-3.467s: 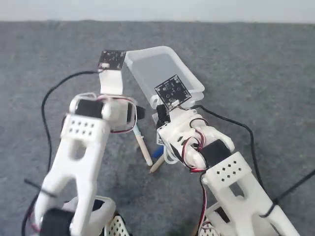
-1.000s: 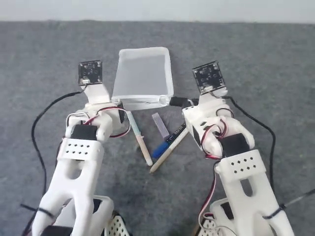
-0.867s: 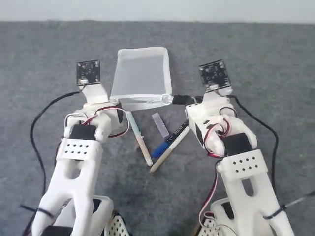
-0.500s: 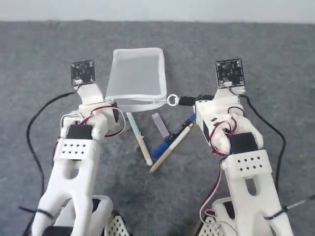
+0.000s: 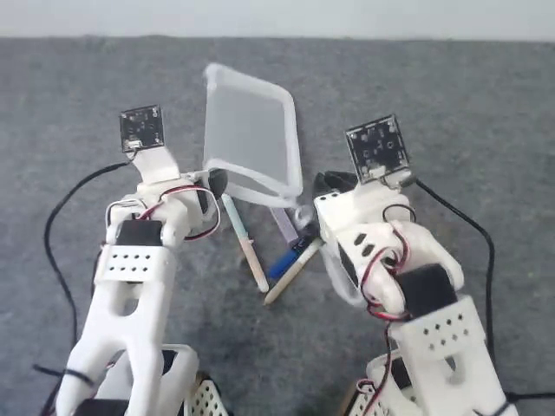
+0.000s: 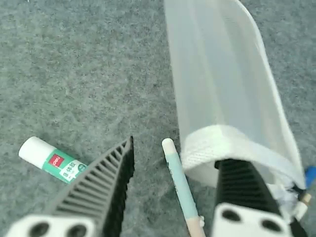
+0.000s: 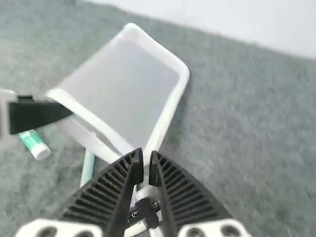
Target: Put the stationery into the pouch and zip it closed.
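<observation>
The translucent white pouch [image 5: 251,139] lies tilted between the arms, its mouth edge [image 6: 217,143] toward me. My right gripper [image 7: 145,170] is shut on nothing, above the pouch's near corner, by the zipper end [image 5: 299,186]. My left gripper [image 6: 173,192] is open at the mouth's other corner [image 5: 212,184], straddling the top of a pale green pen [image 6: 177,182]. That pen [image 5: 247,243], a blue pen [image 5: 286,260], a wooden pencil [image 5: 290,277] and a small purple piece [image 5: 282,221] lie on the mat below the pouch. A green and white glue stick [image 6: 47,159] lies beside the left gripper.
The grey mat [image 5: 451,113] stretches free on the far side and to both sides of the pouch. Black cables [image 5: 65,199] trail beside each arm.
The pouch was turned straight, and the right gripper drew the zipper ring to the right. Now the right arm has swung back in toward the pouch, which has tilted leftward.
</observation>
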Controlling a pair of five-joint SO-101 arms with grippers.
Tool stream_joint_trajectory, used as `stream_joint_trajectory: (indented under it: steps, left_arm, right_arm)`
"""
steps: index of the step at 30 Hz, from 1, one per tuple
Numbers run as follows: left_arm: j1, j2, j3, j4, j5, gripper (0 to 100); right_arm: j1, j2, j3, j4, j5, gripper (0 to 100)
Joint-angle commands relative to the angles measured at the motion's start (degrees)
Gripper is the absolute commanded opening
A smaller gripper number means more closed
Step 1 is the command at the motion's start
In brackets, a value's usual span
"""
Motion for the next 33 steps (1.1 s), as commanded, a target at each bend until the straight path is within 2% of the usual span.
stream_joint_trajectory:
  steps: [1, 8, 14, 19, 21, 26, 33]
  left_arm:
    - [-0.26, -2.20, -0.48, -2.46, 0.79, 26]
    - [-0.18, -2.20, -0.48, -2.55, -1.05, 26]
    - [1.49, -2.11, -0.31, -2.73, -5.71, 11]
    - [2.02, -2.11, -0.31, -2.64, -6.77, 1]
    - [1.93, -2.11, -0.31, -2.55, -6.68, 1]
    - [1.93, -2.20, -1.80, 0.79, -5.80, 1]
    - [2.20, -2.20, -4.00, 5.19, -3.78, 1]
  right_arm:
    - [-1.10, -3.65, -4.48, 0.13, 0.88, 0.6]
    - [-1.98, -3.91, -6.59, 3.21, 0.88, 0.6]
    - [-1.98, -3.91, -2.11, 3.47, 0.70, 1.6]
    - [-5.85, -3.82, 4.22, 3.03, 0.44, 22.6]
    - [-7.69, -3.82, 5.71, 2.86, 0.44, 27.8]
    - [-9.89, -1.54, 10.64, -4.44, 0.79, 27.7]
    - [-9.98, 12.79, 10.55, -14.29, 0.88, 27.7]
